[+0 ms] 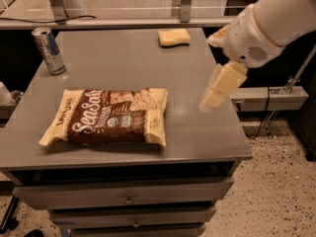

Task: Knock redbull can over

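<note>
The redbull can [48, 51], slim with blue and silver panels, stands upright at the back left corner of the grey table [197, 132]. My gripper [217, 85], cream-coloured on a white arm, hangs above the table's right side. It is far to the right of the can and touches nothing.
A brown sea-salt snack bag [108, 115] lies flat at the front left of the table, in front of the can. A yellow sponge [174, 37] lies at the back, right of centre. Drawers [128, 197] are below the tabletop. A rail [123, 22] runs behind the table.
</note>
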Controlling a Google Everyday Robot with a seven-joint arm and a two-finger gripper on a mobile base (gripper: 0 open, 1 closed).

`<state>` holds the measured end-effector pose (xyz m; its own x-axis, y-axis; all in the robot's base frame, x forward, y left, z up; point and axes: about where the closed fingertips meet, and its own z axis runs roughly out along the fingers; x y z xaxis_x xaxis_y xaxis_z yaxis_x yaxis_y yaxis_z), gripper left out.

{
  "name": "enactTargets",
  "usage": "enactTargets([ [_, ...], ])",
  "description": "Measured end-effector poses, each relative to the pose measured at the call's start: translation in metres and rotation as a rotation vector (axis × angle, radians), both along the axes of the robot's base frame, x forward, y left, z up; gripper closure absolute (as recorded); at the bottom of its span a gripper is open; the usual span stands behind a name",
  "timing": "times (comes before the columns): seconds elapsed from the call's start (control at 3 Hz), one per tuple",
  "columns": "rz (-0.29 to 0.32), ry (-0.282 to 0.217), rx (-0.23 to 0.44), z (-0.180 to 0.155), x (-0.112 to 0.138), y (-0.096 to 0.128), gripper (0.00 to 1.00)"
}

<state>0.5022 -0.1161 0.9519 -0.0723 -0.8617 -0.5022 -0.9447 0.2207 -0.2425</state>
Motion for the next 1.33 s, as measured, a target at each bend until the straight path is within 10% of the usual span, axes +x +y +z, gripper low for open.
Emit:
enactTargets([
  [0.67,0.128,-0.026,0.41,0.008,0.07,0.12,0.0],
  [1.33,0.148,-0.048,0.444,0.004,0.084,0.13,0.0],
])
